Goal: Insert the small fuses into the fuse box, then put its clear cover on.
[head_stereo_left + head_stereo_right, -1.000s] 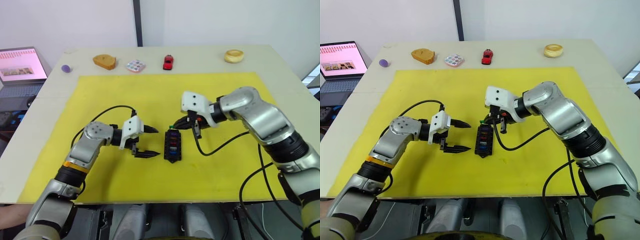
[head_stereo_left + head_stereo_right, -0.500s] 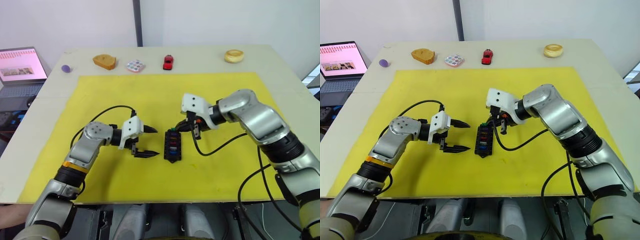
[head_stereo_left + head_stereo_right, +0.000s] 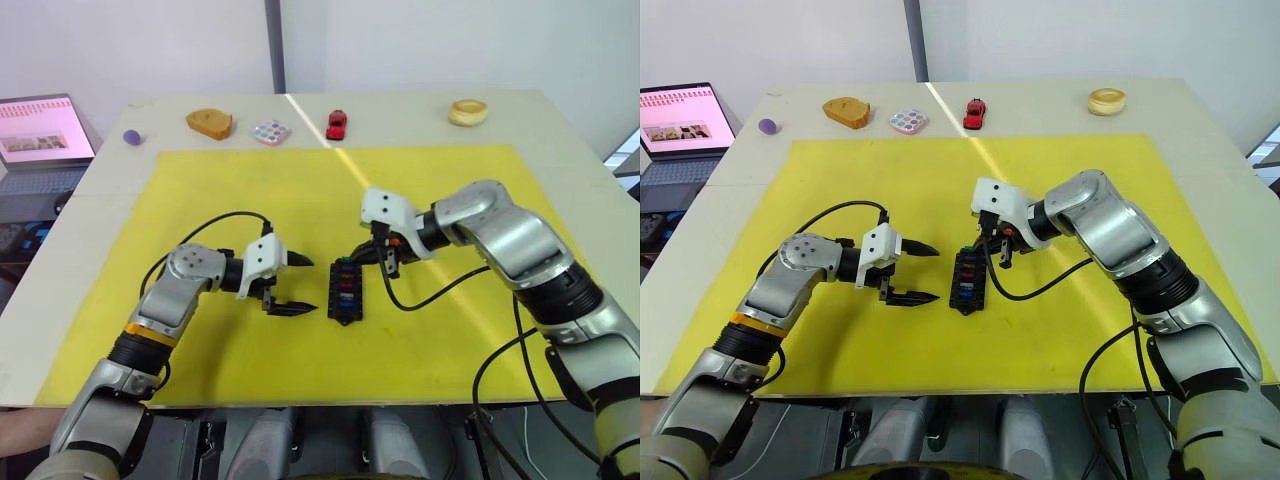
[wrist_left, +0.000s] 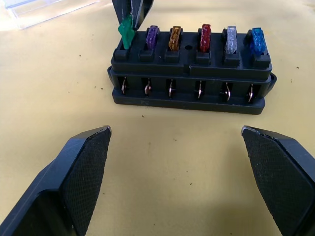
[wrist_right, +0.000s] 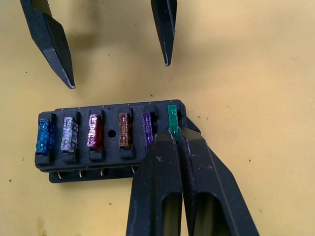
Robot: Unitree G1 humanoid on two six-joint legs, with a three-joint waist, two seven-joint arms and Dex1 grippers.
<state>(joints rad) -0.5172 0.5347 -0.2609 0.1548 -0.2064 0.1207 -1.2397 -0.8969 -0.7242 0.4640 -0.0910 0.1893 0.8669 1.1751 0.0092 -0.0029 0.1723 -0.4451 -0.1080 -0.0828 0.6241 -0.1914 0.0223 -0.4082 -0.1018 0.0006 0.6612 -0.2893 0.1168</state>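
Observation:
The black fuse box (image 3: 345,292) lies in the middle of the yellow mat (image 3: 200,190). Five small fuses stand in its slots: purple (image 4: 152,35), amber (image 4: 174,38), red (image 4: 204,37), grey (image 4: 231,39) and blue (image 4: 256,40). At the far end slot stands a green fuse (image 5: 172,118), tilted a little, with my right gripper (image 5: 175,135) shut on it. My left gripper (image 3: 315,285) hangs open just left of the box, touching nothing. The clear cover (image 4: 44,7) lies on the mat beyond the box's far end.
Along the table's back edge sit a purple ball (image 3: 131,137), a tan block (image 3: 209,123), a dotted disc (image 3: 271,131), a red toy car (image 3: 337,124) and a tan ring (image 3: 467,111). A laptop (image 3: 40,135) stands off the table's left.
My right gripper has edged down and in toward the far end of the fuse box with the green fuse. The left arm has stayed put.

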